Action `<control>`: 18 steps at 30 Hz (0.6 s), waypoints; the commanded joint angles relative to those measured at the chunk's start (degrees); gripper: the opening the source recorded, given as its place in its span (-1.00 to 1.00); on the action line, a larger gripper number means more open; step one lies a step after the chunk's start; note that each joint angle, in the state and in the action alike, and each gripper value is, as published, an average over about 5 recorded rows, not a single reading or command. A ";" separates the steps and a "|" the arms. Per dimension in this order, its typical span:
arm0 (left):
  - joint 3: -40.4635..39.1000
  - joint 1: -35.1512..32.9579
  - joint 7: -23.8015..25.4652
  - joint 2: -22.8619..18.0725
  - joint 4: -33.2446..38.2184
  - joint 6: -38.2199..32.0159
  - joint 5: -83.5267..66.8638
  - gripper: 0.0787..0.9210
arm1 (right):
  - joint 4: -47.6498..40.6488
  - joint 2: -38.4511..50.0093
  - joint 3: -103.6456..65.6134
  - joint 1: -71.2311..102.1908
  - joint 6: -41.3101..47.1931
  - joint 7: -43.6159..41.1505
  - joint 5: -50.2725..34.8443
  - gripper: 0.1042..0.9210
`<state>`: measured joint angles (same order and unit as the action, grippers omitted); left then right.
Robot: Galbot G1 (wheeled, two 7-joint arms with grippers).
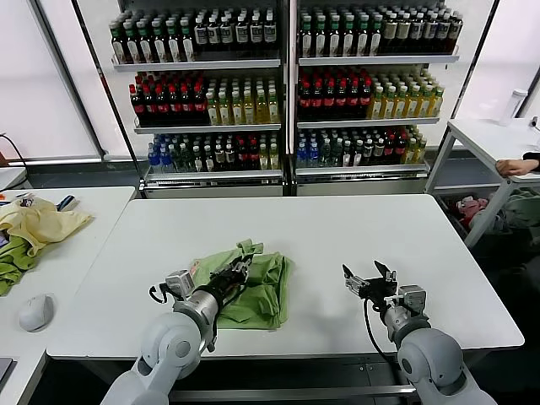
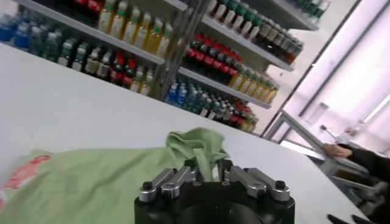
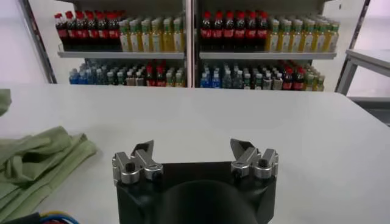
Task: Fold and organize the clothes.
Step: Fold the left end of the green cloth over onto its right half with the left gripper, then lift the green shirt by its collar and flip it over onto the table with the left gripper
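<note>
Light green polo shirt (image 1: pixel 249 283) bunched on white table (image 1: pixel 337 228), left of centre. Left gripper (image 1: pixel 239 272) over shirt, fingers (image 2: pixel 226 169) slightly parted around a fabric fold. Right gripper (image 1: pixel 369 277) above bare tabletop, fingers (image 3: pixel 244 149) spread wide, holding nothing.

Head camera high, facing table (image 1: pixel 337 228); wrist cameras low, close; all share shelves (image 1: pixel 287 84), probably.

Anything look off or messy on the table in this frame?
The polo shirt is not a neat fold: it lies bunched, with a crumpled end sticking up by the left claw. The right claw hangs open over bare table. Nothing looks spilled or damaged.
</note>
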<state>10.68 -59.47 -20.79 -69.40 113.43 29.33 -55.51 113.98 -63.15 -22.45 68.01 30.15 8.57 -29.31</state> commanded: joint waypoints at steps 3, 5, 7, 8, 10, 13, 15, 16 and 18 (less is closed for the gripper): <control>-1.17 -5.80 5.62 -0.24 7.61 -2.54 -5.54 -0.21 | -0.45 0.00 0.15 -0.43 0.06 0.00 -0.11 0.76; 1.04 -7.23 6.04 0.39 8.31 -2.98 -5.71 -0.07 | -0.50 -0.04 0.23 -0.55 0.05 -0.01 -0.13 0.76; 3.98 -8.32 5.88 1.29 7.64 -4.01 -4.21 0.07 | -0.52 -0.08 0.27 -0.63 0.04 -0.03 -0.16 0.76; 5.44 -8.76 5.65 1.97 6.80 -4.79 -2.40 0.14 | -0.53 -0.10 0.26 -0.64 0.02 -0.04 -0.17 0.76; 8.42 -9.55 5.23 3.45 4.40 -6.51 2.38 0.28 | -0.53 -0.13 0.22 -0.59 -0.04 -0.07 -0.18 0.76; 11.74 -10.63 4.47 5.73 0.50 -8.68 9.22 0.49 | -0.52 -0.13 0.17 -0.42 -0.19 -0.12 -0.17 0.76; 12.99 -10.92 3.97 6.82 -2.06 -9.84 12.85 0.60 | -0.51 -0.16 0.19 -0.33 -0.29 -0.14 -0.13 0.76; 13.35 -10.88 3.72 7.16 -3.20 -10.26 14.56 0.66 | -0.50 -0.19 0.21 -0.31 -0.32 -0.14 -0.10 0.76; 13.71 -10.71 3.28 7.43 -5.43 -10.94 17.16 0.73 | -0.42 -0.28 0.31 -0.30 -0.34 -0.12 -0.03 0.76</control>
<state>16.86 -67.11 -17.10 -65.99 115.87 23.45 -52.84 113.51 -63.36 -22.18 67.72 29.86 8.44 -29.40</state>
